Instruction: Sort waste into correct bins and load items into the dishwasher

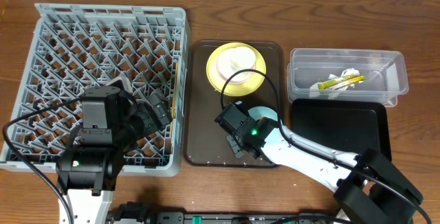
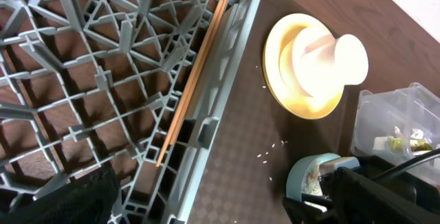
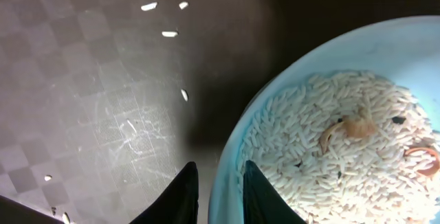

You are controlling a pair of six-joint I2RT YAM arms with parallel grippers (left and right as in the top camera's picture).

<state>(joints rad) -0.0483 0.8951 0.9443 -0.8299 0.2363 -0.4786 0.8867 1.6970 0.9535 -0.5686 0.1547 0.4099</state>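
Overhead view: the light blue bowl (image 1: 267, 114) is mostly hidden beneath the right gripper (image 1: 242, 133) and shows only as a crescent on the brown serving tray (image 1: 199, 135). The left gripper (image 1: 157, 110) hangs over the grey dish rack (image 1: 103, 38). Its jaws are lost in dark housing, but the left wrist view shows them wide open.

Right wrist view: the two fingers (image 3: 184, 193) straddle the bowl's rim, one outside and one inside, closing on it. The frame cuts the bowl off at right and bottom. It holds whitish rice (image 3: 330, 114) with a few orange bits too blurred to identify. Loose grains (image 3: 168, 34) lie scattered on the tray beside it.

Contents elsewhere:
- The chopsticks (image 2: 199, 66) lie along the rack's right wall.
- The yellow plate (image 1: 214, 73) carries the white cup (image 1: 239, 60) at the tray's far end.
- The clear tub (image 1: 302, 80) holds the snack wrapper (image 1: 342, 82) and crumpled paper (image 1: 349, 71).
- The black tray (image 1: 340, 128) sits just below the tub.
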